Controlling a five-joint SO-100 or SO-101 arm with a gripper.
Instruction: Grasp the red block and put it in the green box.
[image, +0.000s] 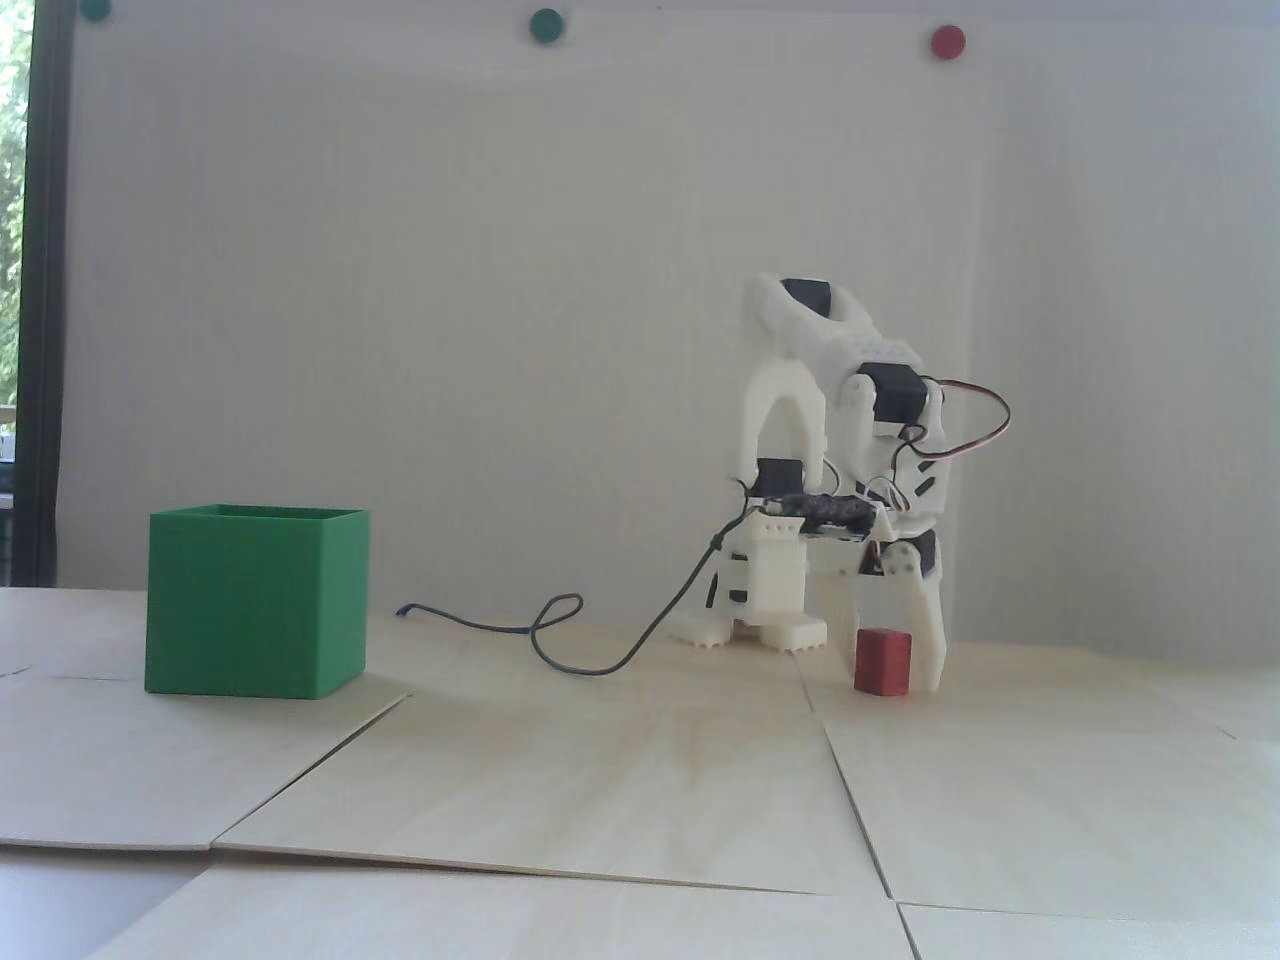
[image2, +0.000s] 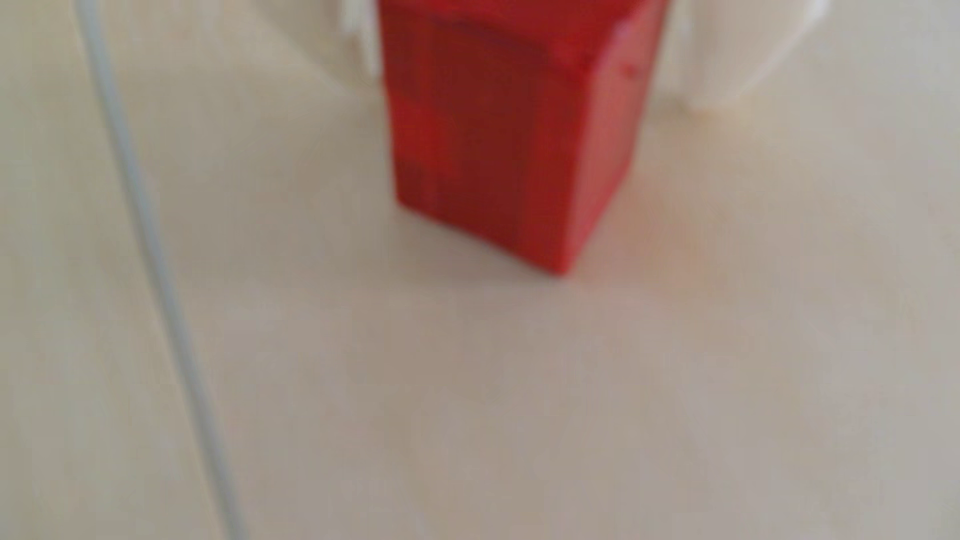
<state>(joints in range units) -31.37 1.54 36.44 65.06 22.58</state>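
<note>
The red block (image: 882, 662) stands upright on the pale wooden table at the right of the fixed view, and fills the top middle of the wrist view (image2: 498, 145). My white gripper (image: 885, 680) reaches straight down over it, with one finger (image: 928, 630) on each side. Up close, the gripper (image2: 524, 78) has its white fingers (image2: 711, 52) loosely around the block, which rests on the table. The green box (image: 258, 602), open at the top, stands far to the left, well apart from the arm.
The arm's base (image: 762, 600) sits just left of the block. A dark cable (image: 560, 645) loops across the table between base and box. Seams run between the plywood panels (image: 840, 780). A grey line (image2: 156, 270) crosses the left of the wrist view.
</note>
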